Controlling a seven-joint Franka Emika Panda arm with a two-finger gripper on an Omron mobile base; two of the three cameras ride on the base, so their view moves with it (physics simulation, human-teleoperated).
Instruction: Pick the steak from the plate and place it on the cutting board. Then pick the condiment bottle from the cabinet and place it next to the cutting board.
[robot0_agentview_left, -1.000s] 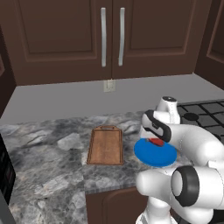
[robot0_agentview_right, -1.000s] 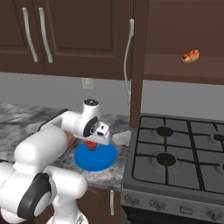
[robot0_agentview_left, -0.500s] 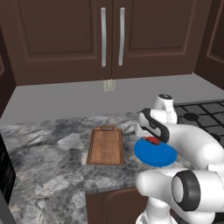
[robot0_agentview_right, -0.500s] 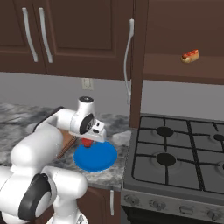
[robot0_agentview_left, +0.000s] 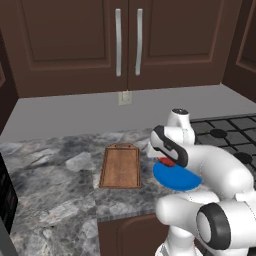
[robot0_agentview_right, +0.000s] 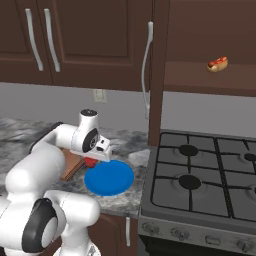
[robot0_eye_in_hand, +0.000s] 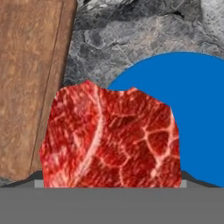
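Steak (robot0_eye_in_hand: 111, 138) is travelling left off the plate (robot0_eye_in_hand: 192, 113), held in the pincer's wide jaws.
Firm hold avoids dropping it short of the cutting board (robot0_agentview_left: 120, 166).

I can read no text, label, brand, number or sign on anything in front of me.
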